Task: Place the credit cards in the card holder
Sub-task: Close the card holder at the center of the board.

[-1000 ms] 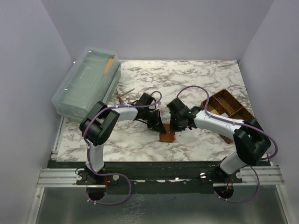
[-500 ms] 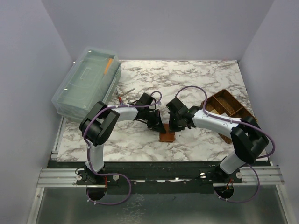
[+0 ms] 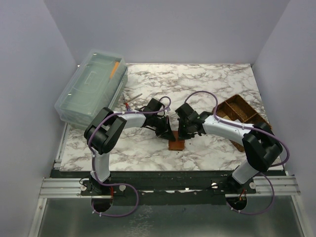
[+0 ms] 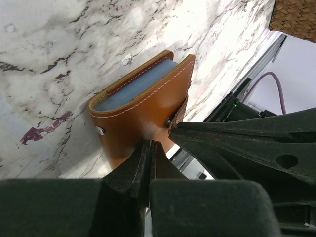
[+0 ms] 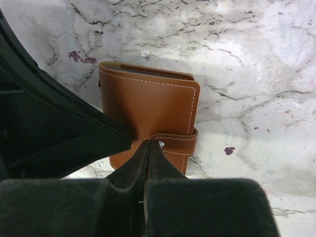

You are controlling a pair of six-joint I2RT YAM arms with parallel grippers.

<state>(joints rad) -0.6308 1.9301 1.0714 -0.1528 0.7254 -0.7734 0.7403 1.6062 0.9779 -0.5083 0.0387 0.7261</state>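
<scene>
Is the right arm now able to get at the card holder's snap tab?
Probably yes: the right fingers, shut, point at the snap tab of the closed card holder; the left fingers crowd alongside.

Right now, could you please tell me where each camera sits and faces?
Top external: above, behind the bases, looking down on the table; left arm and right arm show.
Left wrist: on the left arm, looking past its shut left gripper onto the card holder.
Right wrist: on the right arm, looking past its shut right gripper onto the card holder.
Shared: the card holder.
</scene>
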